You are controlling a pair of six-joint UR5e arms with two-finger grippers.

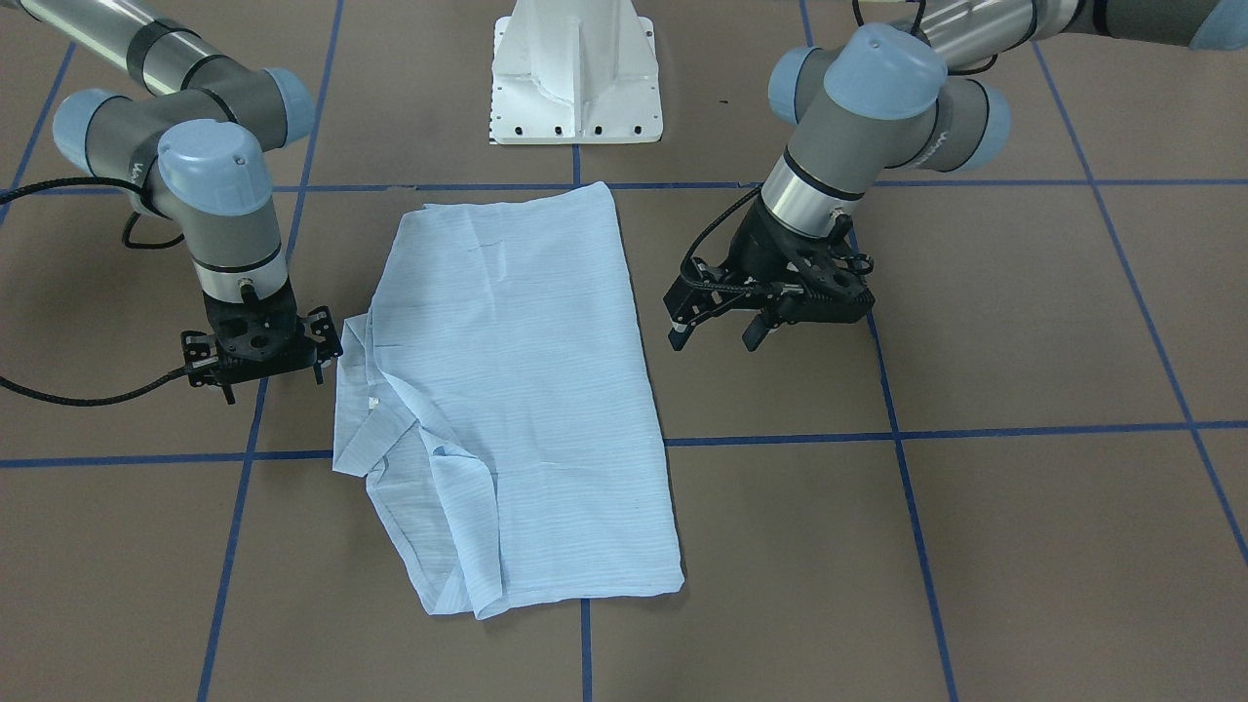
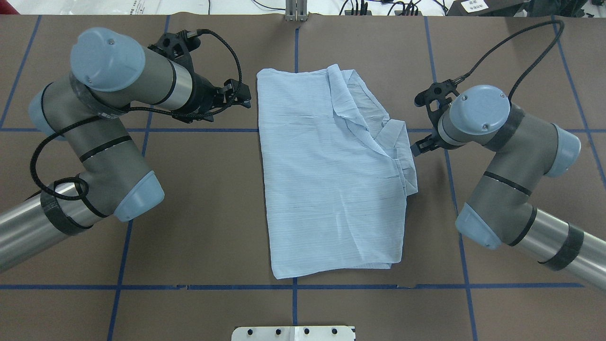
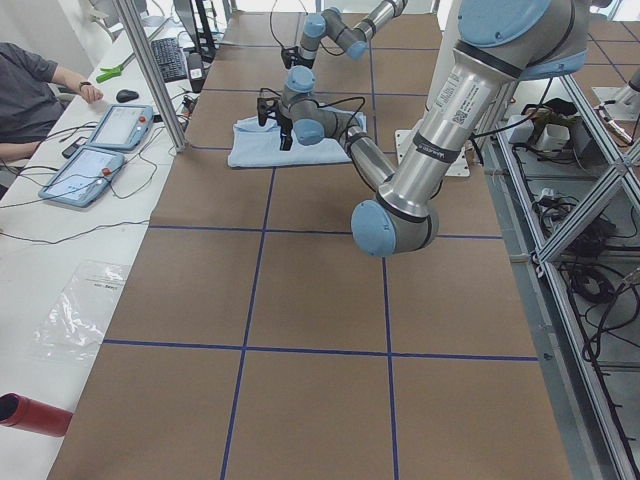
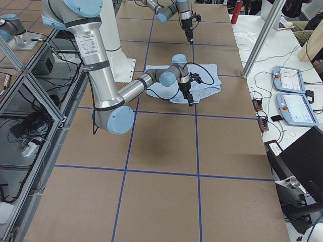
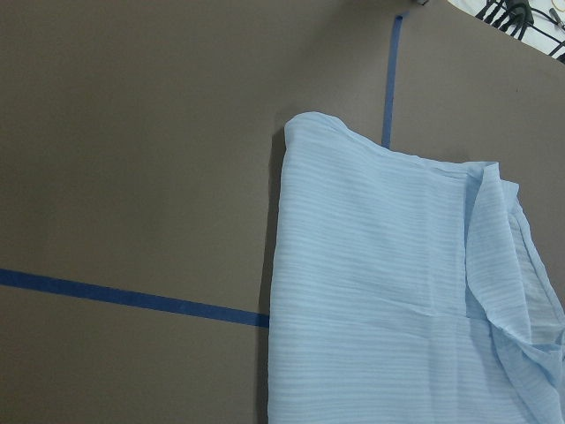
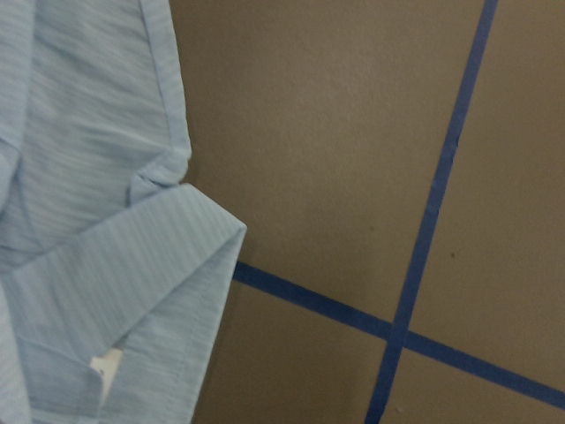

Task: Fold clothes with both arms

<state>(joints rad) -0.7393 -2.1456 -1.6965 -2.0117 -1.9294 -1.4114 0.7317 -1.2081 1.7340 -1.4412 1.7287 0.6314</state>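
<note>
1. Front-facing exterior: the shirt lies flat on the table, folded into one long panel between the two grippers. The left gripper hangs just off the smooth folded edge, fingers apart, holding nothing. The right gripper sits just beside the collar, fingers also apart. It does not touch the cloth.
2. Overhead exterior: the shirt's long axis runs straight away from the robot. The collar pokes out sideways toward the robot's right, in the far half. A loose flap lies bunched near the far right corner.
3. Exterior left, exterior right: the shirt sits mid-table with an arm at each long side. The grippers are too small here to judge.
4. Left wrist-mounted: this shows the far left corner of the shirt, clean and square. No fingers are in frame.
5. Right wrist-mounted: the collar tip is turned over, with a small white tab under it. No fingers are in frame.
6. Risk, my judgement:
   - The collar side is layered and lumpy, so a pinch there may catch only the top ply and peel the fold open.
   - The left edge lies tight to the table, so the fingers may slide over it and miss.
   - If the two arms lift unevenly, the panel would skew.
</note>
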